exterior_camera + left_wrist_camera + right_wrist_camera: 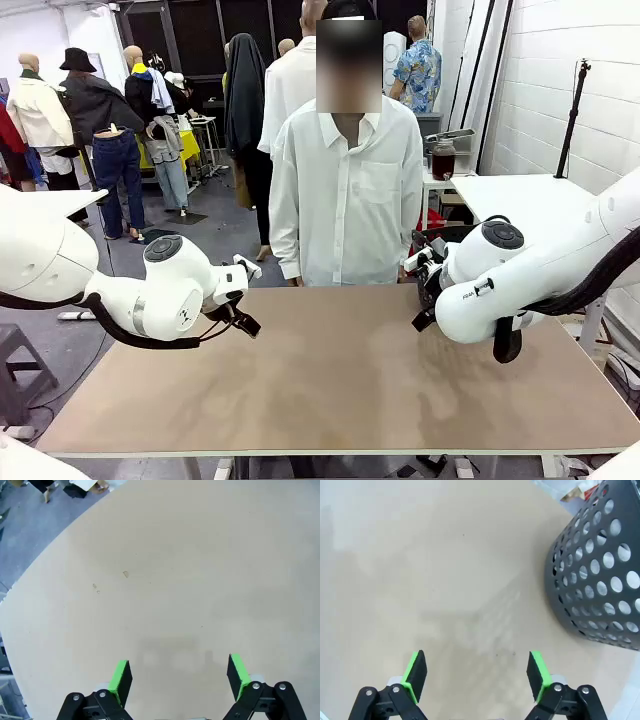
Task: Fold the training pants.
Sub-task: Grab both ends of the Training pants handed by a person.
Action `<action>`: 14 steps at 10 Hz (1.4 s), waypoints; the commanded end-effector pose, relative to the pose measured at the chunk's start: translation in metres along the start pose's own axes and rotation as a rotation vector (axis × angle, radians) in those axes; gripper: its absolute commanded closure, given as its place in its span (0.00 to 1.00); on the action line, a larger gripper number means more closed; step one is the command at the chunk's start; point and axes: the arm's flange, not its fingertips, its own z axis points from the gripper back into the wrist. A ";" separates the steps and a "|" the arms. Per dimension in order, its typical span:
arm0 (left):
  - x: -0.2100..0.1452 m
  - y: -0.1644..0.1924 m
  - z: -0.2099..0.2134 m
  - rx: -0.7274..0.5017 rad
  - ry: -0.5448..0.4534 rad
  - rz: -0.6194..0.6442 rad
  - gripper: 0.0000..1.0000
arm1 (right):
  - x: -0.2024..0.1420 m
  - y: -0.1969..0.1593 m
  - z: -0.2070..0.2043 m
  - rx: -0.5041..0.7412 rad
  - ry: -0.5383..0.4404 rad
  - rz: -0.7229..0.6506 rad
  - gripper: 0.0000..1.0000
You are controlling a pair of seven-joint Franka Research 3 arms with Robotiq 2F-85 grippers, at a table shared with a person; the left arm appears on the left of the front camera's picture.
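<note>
tan table [330, 390], perforated basket [600, 580], left pincer [178, 667] and right pincer [476, 662] agape

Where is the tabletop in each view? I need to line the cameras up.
Front view: the tabletop spans the lower half, before the person.
Left wrist view: beyond the open left claw, edge curving at upper left.
Right wrist view: under the open right claw, black basket at right.
Shared landmark: the table's edge.

We see a flat, light brown rectangular counter [330, 390]. On it stands 1 dark grey plastic basket with round holes [600, 575], close to the counter's edge. A few small marks [125, 573] dot the bare surface.
</note>
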 end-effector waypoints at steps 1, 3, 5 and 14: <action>0.000 0.000 0.000 0.000 0.000 0.000 0.00 | 0.000 0.000 0.000 0.000 0.000 0.000 0.00; 0.000 0.000 0.000 0.000 0.000 0.000 0.00 | 0.000 0.000 0.000 0.000 0.000 0.000 0.00; 0.000 0.000 0.000 0.000 0.000 0.000 0.00 | 0.000 0.000 0.000 0.000 0.000 0.000 0.00; 0.000 0.000 0.000 0.000 0.000 0.000 0.00 | 0.000 0.000 0.000 0.000 0.000 0.000 0.00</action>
